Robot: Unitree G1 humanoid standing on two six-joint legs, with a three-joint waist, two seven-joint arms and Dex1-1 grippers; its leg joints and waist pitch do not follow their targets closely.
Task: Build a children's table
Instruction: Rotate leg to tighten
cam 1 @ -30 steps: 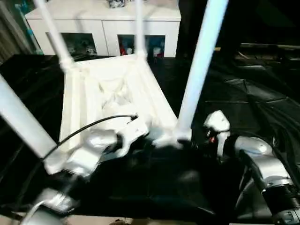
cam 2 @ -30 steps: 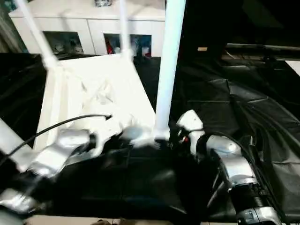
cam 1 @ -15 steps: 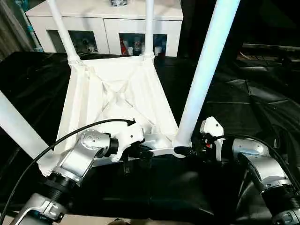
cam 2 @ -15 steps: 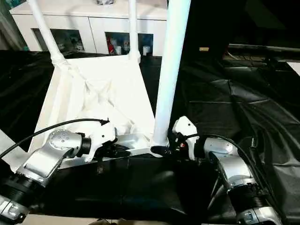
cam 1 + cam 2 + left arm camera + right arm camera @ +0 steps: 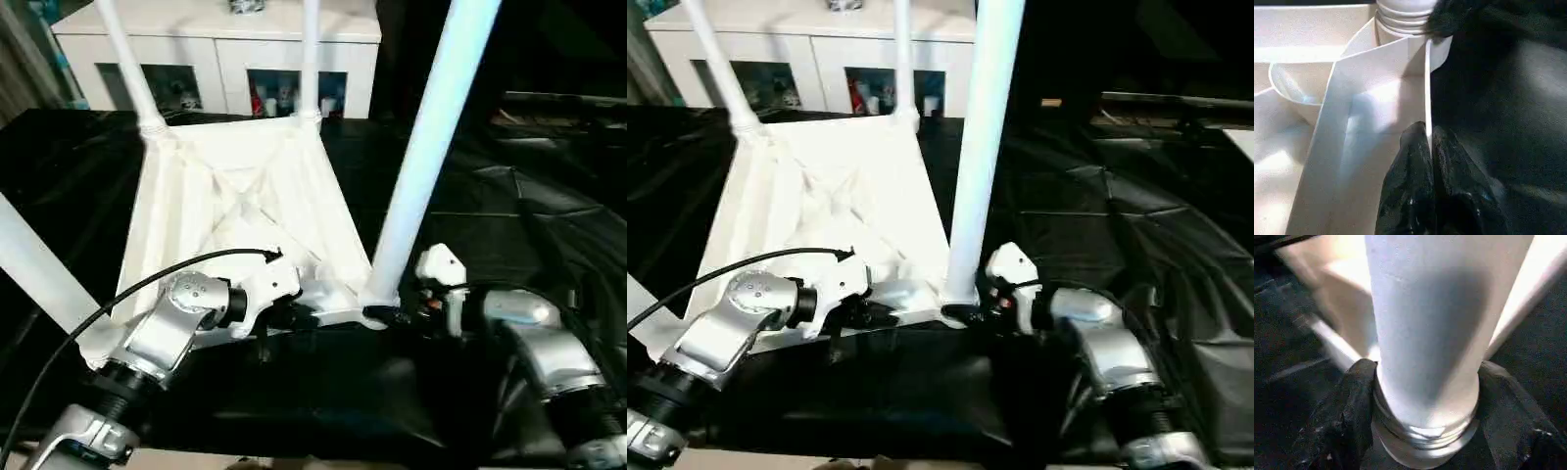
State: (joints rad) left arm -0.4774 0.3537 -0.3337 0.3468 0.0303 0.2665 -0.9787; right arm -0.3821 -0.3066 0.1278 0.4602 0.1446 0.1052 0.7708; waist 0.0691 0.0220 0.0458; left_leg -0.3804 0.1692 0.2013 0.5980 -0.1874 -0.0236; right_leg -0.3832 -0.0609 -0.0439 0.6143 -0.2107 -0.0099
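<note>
The children's table is lying upside down on a black sheet, its four legs pointing up. The left tool is pinching the thin near rim of the tabletop with its fingers pressed together on it. The right tool is clasping the base of the near right leg, one finger on each side. A white cabinet is standing behind.

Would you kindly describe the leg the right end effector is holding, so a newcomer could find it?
Find the upturned white tabletop on the black sheet. Four legs rise from its corners; this leg stands at the near right corner, its base between the right end effector fingers.
</note>
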